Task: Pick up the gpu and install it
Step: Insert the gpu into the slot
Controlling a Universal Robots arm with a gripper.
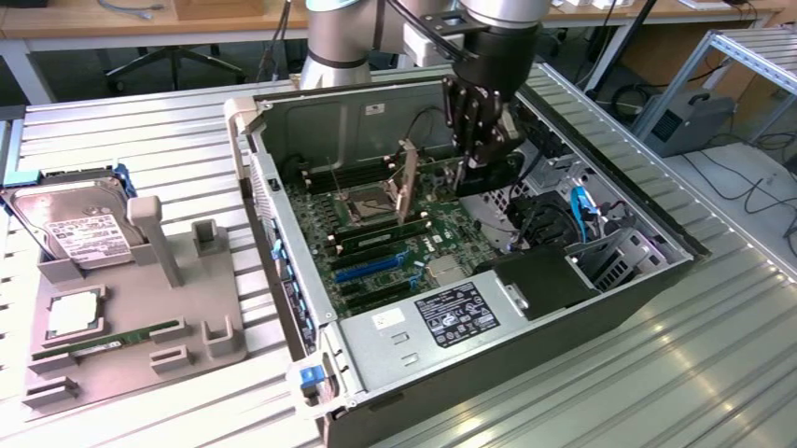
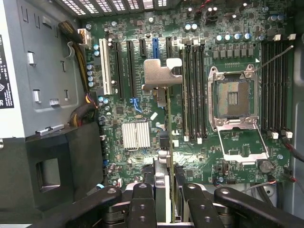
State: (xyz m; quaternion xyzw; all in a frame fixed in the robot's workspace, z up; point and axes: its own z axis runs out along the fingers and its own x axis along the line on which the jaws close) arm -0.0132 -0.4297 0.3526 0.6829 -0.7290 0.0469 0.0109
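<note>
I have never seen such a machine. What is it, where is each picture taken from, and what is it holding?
This is a robot arm with a gripper at its end. One picture comes from a camera standing off the arm; the other comes from a camera on the wrist, looking down past the jaws. On the metal table lies an open computer case, showing its green motherboard. The jaws are shut on the gpu, a flat card held on edge above the motherboard's slots; its silver bracket shows in the wrist view. At the exterior view's left, a grey holder carries a hard drive and a RAM stick.
</note>
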